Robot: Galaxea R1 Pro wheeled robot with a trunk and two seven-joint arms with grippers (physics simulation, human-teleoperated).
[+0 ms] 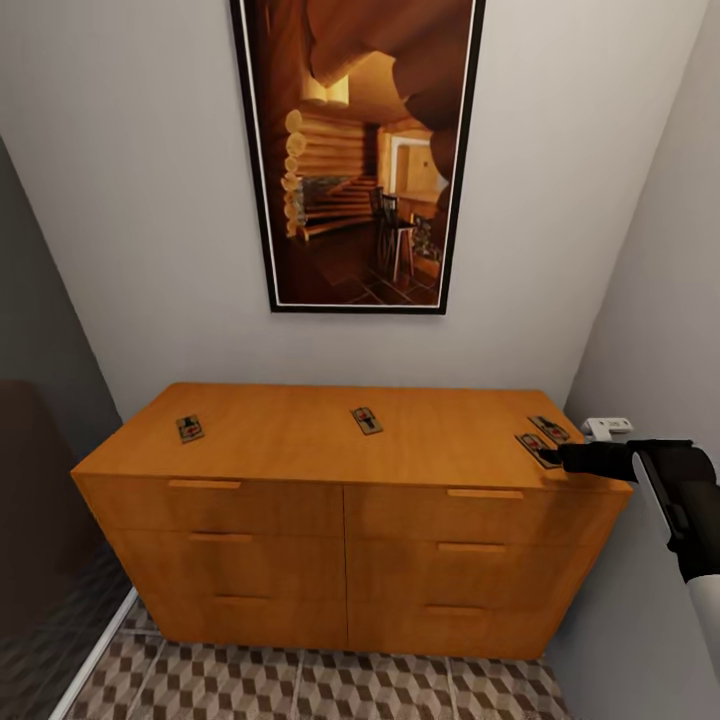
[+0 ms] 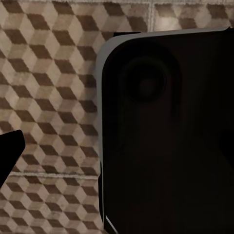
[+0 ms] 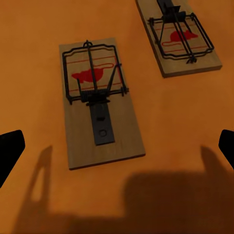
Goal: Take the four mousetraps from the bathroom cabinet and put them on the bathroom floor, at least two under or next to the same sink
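Note:
Four mousetraps lie on top of the orange wooden cabinet: one at the left, one in the middle, and a pair at the right end. My right gripper reaches in from the right and hovers at the nearer trap of the pair. In the right wrist view that mousetrap lies between the spread fingers of my open right gripper, untouched, and the second trap lies beyond it. A fingertip of my left gripper hangs over the cube-patterned bathroom floor. The sink is out of view.
The cabinet fills a narrow alcove between grey walls, under a large framed picture. A small white fitting sits on the right wall beside the cabinet top. Patterned floor tiles run in front of the drawers. A dark robot body part blocks much of the left wrist view.

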